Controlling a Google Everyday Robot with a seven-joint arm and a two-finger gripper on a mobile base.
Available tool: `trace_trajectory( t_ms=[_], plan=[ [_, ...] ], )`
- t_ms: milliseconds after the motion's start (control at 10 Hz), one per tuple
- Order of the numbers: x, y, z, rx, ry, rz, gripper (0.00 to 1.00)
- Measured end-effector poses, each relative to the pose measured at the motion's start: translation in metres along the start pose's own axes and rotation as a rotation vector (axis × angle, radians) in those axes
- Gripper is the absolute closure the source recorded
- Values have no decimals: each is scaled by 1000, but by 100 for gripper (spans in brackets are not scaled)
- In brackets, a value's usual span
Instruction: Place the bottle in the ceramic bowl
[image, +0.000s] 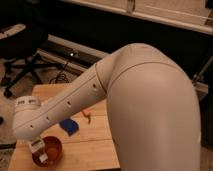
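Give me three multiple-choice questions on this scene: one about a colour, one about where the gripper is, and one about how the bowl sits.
1. The sponge is: A green, B blue, C yellow.
2. The gripper is: A at the sponge, B out of view, C at the left rim of the bowl.
3. The bowl sits: A upright, B upside down, C on its side.

Key:
1 B, it is plainly blue.
2 C, it hangs over that rim.
3 A, its glossy inside faces up.

Smooth cream arm (142, 95), dark screw dots (93, 86), pale tool (39, 149) lower left
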Motion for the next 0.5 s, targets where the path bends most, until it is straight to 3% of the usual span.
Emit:
trace_trajectory(
  t_ms=[300,500],
  plan=[
    [-1,-4,-1,25,13,-28,100],
    [-10,-8,-3,38,-22,-55,100]
  ],
)
